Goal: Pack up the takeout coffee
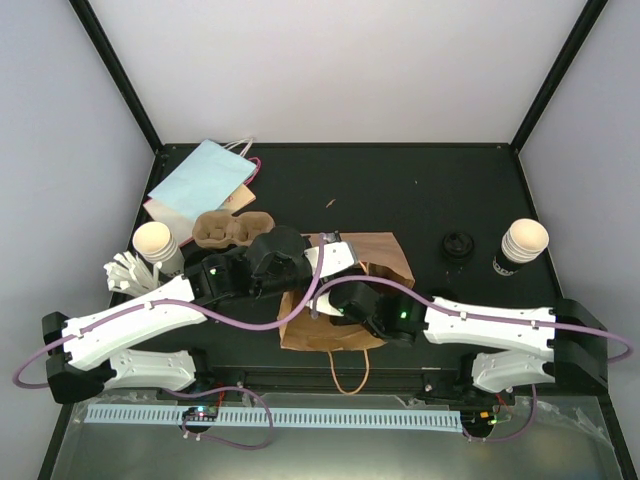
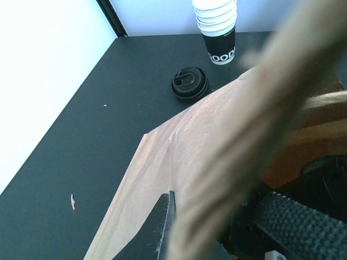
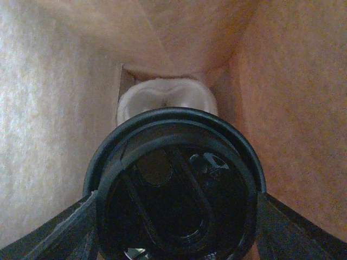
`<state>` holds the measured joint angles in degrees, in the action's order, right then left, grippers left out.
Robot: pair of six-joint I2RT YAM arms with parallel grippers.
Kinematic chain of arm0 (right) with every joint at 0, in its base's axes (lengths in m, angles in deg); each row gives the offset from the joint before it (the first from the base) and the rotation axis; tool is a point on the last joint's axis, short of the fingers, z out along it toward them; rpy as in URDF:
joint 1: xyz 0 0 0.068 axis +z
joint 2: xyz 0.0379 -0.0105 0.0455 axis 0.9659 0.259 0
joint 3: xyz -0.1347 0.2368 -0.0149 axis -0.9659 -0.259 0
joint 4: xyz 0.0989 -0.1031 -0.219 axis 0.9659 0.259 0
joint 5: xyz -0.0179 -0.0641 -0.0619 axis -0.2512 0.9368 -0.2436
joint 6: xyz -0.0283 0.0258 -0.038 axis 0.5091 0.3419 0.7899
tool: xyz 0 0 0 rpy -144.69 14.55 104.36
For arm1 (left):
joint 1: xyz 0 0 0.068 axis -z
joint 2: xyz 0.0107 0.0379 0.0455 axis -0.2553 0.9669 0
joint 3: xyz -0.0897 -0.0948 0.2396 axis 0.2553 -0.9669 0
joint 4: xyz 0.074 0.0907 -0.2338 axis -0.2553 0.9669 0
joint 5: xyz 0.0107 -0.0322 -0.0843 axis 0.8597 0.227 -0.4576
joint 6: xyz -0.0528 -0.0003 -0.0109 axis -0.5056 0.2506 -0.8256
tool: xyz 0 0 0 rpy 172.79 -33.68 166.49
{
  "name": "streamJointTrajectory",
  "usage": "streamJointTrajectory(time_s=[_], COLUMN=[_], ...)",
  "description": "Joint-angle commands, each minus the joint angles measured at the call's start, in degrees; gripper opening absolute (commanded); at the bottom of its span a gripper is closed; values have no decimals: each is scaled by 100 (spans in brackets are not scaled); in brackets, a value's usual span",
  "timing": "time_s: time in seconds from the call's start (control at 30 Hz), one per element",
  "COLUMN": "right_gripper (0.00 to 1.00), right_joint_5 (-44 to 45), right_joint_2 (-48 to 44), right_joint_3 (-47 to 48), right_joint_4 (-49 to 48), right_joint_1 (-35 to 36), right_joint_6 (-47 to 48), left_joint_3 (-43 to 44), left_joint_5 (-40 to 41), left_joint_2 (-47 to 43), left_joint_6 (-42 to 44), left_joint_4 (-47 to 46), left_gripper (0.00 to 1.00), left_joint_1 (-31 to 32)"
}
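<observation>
The brown paper bag (image 1: 385, 260) lies on the black table (image 1: 420, 190) straight ahead of the two arm bases. Its twine handle (image 1: 350, 375) loops off its near edge. The right gripper (image 1: 348, 300) reaches into the bag's mouth. In the right wrist view, its fingers (image 3: 81, 230) press on either side of a lidded coffee cup (image 3: 173, 200), so the cup is gripped and sits inside the bag between the paper walls. Beyond the cup, deeper in the bag, lies a pale rounded thing (image 3: 165, 97) that I cannot identify. The left gripper (image 1: 335, 255) is at the bag's far-left rim, closed on the paper edge.

A loose black lid (image 1: 458, 246) rests on the table just right of the bag. A stack of paper cups (image 1: 523, 243) stands right of the lid, black outside and cream inside. Left of the bag stands another stack of paper cups. A pulp cup carrier (image 1: 232, 229) lies between that stack and the bag. Farthest back, beyond the carrier, lies a flat pale-blue bag (image 1: 200, 178).
</observation>
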<state>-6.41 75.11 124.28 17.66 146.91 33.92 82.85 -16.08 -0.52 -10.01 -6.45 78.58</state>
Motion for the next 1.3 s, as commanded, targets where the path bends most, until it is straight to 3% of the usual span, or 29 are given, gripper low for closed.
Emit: streamJointTrajectory(time_s=[0.0, 0.27, 0.8, 1.27], right_gripper=[42, 42, 43, 43], right_joint_5=[-15, -67, 64, -269], right_joint_2=[117, 357, 995, 1538], right_joint_3=[-26, -188, 363, 756], right_joint_4=[-825, -1349, -47, 252], right_joint_1=[-25, -35, -34, -206], right_joint_6=[175, 384, 102, 126], left_joint_3=[298, 354, 434, 506], left_joint_5=[-136, -166, 71, 96], left_joint_2=[41, 39, 134, 178], left_joint_6=[-189, -295, -290, -362], left_joint_4=[-90, -44, 142, 229], left_gripper=[2, 2, 2, 1], left_joint_1=[55, 69, 279, 380])
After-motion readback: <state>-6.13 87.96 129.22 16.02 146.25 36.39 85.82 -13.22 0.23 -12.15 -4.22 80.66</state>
